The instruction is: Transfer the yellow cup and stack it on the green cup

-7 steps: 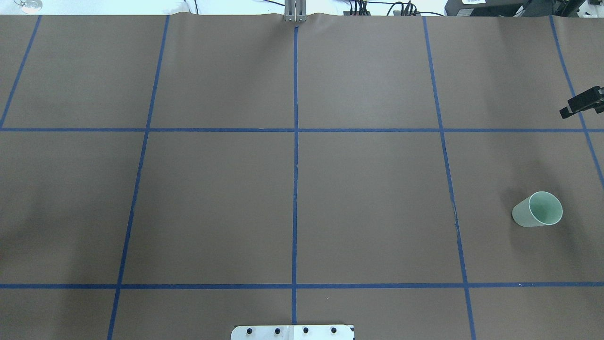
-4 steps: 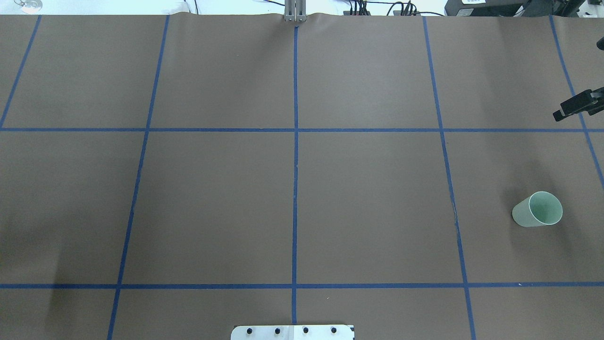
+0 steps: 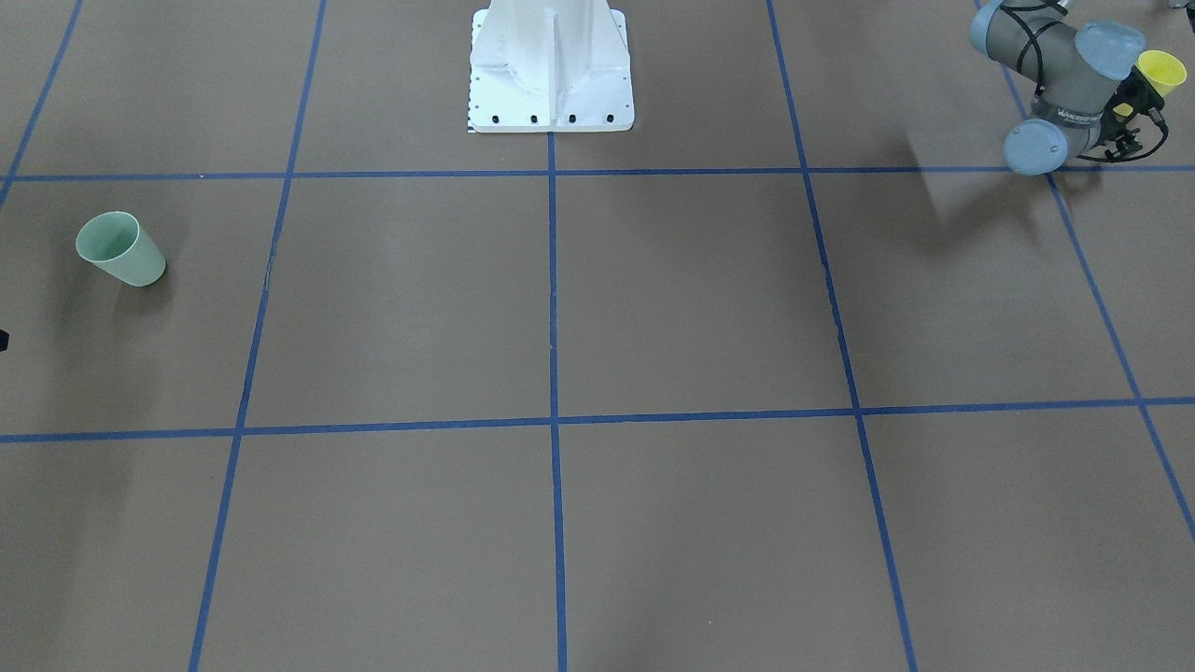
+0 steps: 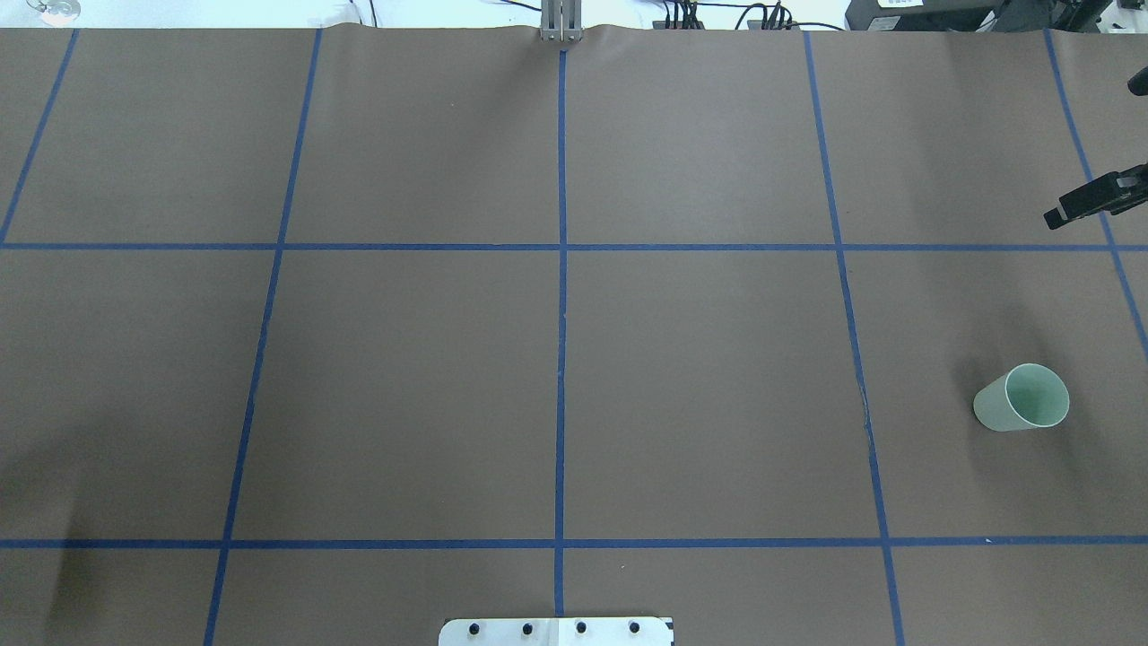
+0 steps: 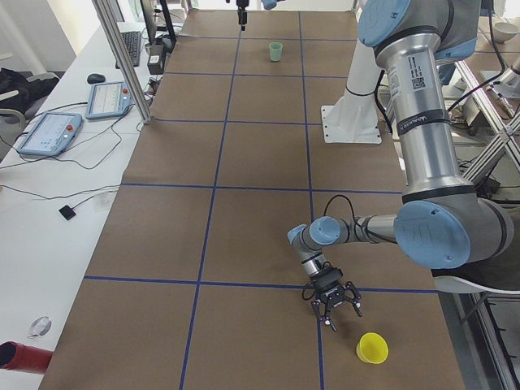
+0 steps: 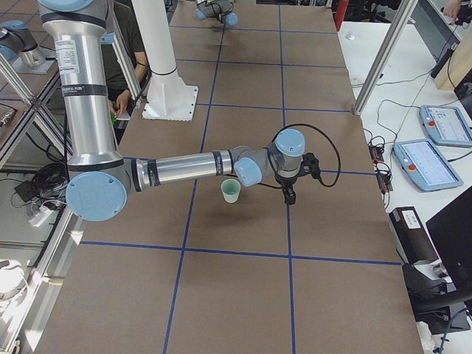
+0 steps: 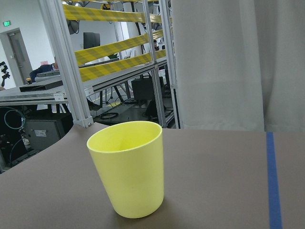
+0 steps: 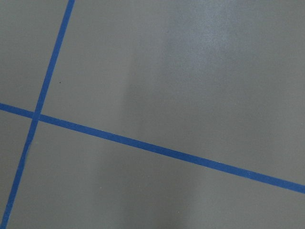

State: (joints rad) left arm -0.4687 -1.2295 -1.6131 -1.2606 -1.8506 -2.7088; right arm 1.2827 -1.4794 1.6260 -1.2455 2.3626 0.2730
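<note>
The yellow cup (image 7: 128, 174) stands upright on the brown table at its left end, also in the side view (image 5: 372, 348) and at the front view's edge (image 3: 1160, 69). My left gripper (image 5: 335, 305) hangs low beside it, a short gap away, open with nothing between its fingers. The green cup (image 4: 1022, 399) stands upright near the right end, also in the front view (image 3: 119, 248). My right gripper (image 6: 290, 193) hovers beyond the green cup (image 6: 231, 191), apart from it, and looks open. One of its black fingers (image 4: 1081, 203) pokes in at the overhead view's right edge.
The white robot base (image 3: 551, 70) sits at the table's middle near edge. A person (image 6: 125, 51) sits behind the base. Tablets (image 5: 49, 134) and cables lie on the side bench, and metal frame posts (image 5: 122, 61) stand along the table's far edge.
My right gripper's finger has slid further left into the overhead view, and a second black part shows at the edge above it. The green cup has not moved.
</note>
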